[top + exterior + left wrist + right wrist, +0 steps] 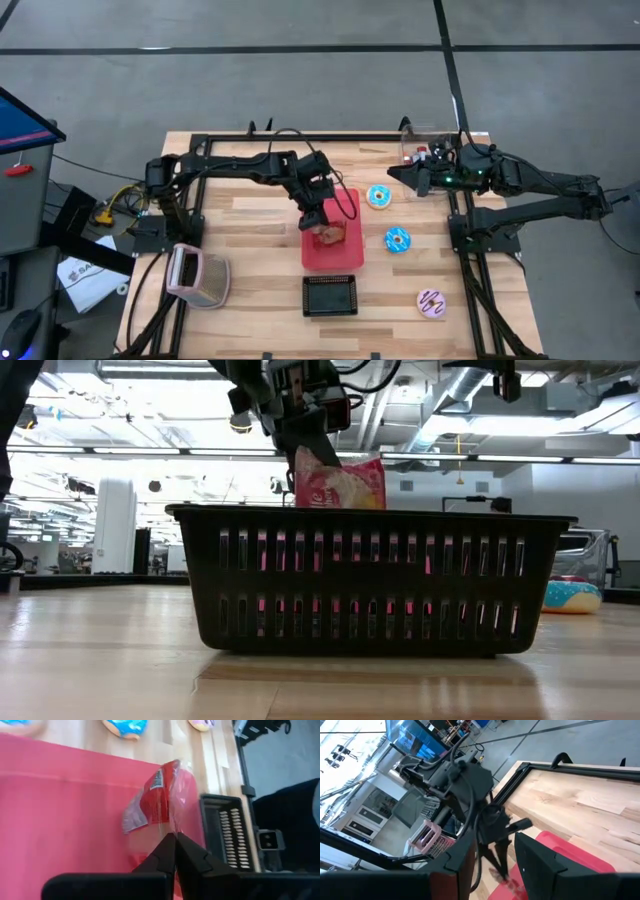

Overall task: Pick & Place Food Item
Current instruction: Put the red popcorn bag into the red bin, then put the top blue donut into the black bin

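A red snack bag (159, 802) hangs over the red tray (60, 805), with my left gripper (175, 836) shut on it; in the high view the gripper (322, 222) is above the tray's middle. In the low view the bag (345, 482) shows behind the black basket (370, 580), which hides its lower end. The basket (330, 295) stands on the table just near of the tray (345, 200). My right gripper (400, 172) waits at the far right, raised, mostly shut, with nothing between its fingers (540, 865). My left gripper pinches the bag's upper edge (172, 826) between its two fingers, near a top corner (305, 460). The fingers come from above, slanting down toward the table's near side. The bag hangs upright below them; whether its bottom touches the tray, I cannot tell.
Two blue-iced donuts (378, 196) (397, 240) lie right of the tray, and a pink-iced one (432, 303) sits near the front right. A pink basket (198, 275) stands at the front left. A clear container (415, 145) sits at the far right.
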Available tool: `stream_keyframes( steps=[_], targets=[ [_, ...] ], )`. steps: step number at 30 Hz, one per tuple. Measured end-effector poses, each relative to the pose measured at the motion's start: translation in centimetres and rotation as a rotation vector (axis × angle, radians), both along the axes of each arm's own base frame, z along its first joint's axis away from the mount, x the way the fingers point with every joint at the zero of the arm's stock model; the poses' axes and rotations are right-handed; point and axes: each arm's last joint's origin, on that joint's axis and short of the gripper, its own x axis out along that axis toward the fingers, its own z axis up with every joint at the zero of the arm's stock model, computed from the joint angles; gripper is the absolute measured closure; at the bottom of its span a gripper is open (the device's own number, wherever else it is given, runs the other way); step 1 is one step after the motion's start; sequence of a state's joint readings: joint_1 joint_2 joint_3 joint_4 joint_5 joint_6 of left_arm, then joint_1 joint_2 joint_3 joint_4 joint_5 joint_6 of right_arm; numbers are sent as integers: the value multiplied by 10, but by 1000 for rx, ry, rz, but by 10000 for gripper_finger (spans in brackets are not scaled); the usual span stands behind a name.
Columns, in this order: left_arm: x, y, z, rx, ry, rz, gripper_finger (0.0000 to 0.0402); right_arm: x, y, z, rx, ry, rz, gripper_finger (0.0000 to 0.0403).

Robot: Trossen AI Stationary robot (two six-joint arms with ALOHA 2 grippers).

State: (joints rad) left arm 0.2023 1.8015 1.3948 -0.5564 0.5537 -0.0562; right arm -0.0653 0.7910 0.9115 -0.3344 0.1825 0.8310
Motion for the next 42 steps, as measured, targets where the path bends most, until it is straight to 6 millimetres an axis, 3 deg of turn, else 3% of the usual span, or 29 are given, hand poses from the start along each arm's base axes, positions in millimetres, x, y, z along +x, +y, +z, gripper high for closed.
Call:
stream_keyframes(
  steps=[13,20,27,37,42],
  targets=[
    [-4,44,3,125,-110,46,391,0,-1,0,6,-1,-7,271],
    [-7,52,3,122,-109,59,304,0,-1,0,7,-2,-8,271],
    [-7,42,-8,130,-100,9,236,0,-1,0,2,-1,-33,271],
    [-7,24,-24,89,-111,-45,266,0,-1,0,4,-5,-33,271],
    [-8,31,-25,164,-89,19,271,0,-1,1,3,-13,-33,271]
  ],
)
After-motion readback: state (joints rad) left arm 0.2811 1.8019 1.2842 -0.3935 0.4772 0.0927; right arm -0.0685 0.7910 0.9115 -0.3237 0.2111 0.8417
